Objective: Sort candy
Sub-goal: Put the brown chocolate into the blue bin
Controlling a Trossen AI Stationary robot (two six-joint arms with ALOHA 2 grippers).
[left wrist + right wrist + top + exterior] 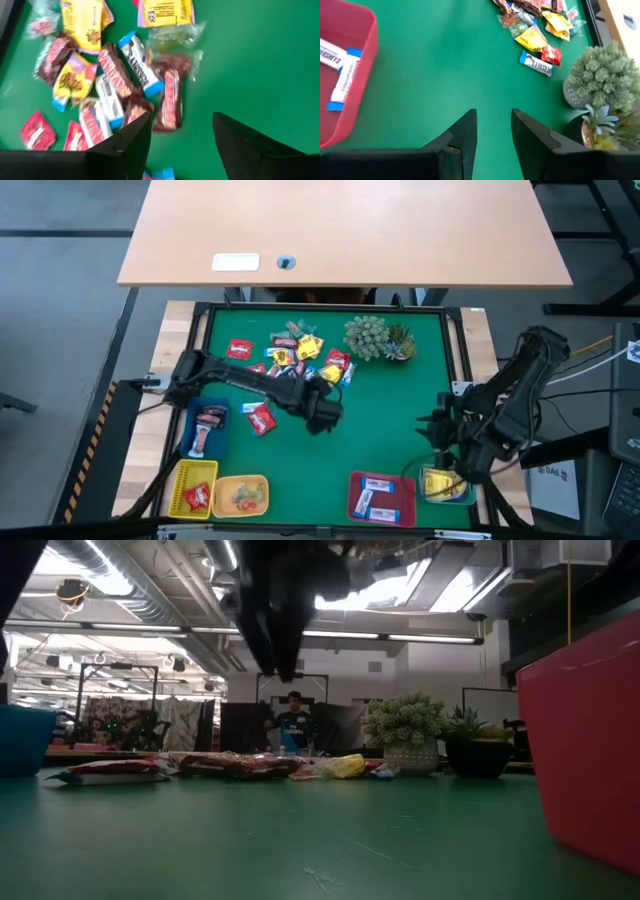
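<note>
Over the middle of the green counter (390, 420), the left hand (325, 415) hangs with its two fingers (127, 145) spread apart and nothing between them. Just beyond its fingertips lies the candy pile (300, 355): red, yellow, blue-and-white and dark brown wrappers, loosely heaped and overlapping, toward the far side of the counter. One red sweet (262, 418) lies apart from the heap, beside the left arm.

The right hand (445, 430) sits near the counter's right edge, its fingers (465, 132) standing a narrow gap apart and gripping nothing, with bare green surface below them.

Trays line the near edge. A blue tray (190, 442) at the left holds a long red-wrapped piece. A yellow-orange tray (180, 485) holds a red sweet, and a paler yellow tray (222, 500) next to it holds mixed small pieces. A red tray (355, 500) holds blue-and-white bars. A further tray (465, 495) under the right arm holds yellow wrappers.

A spiky green plant (368, 337) in a pot stands at the far right of the pile, clear of it. In the low view a person (292, 720) stands in the room beyond the counter.
</note>
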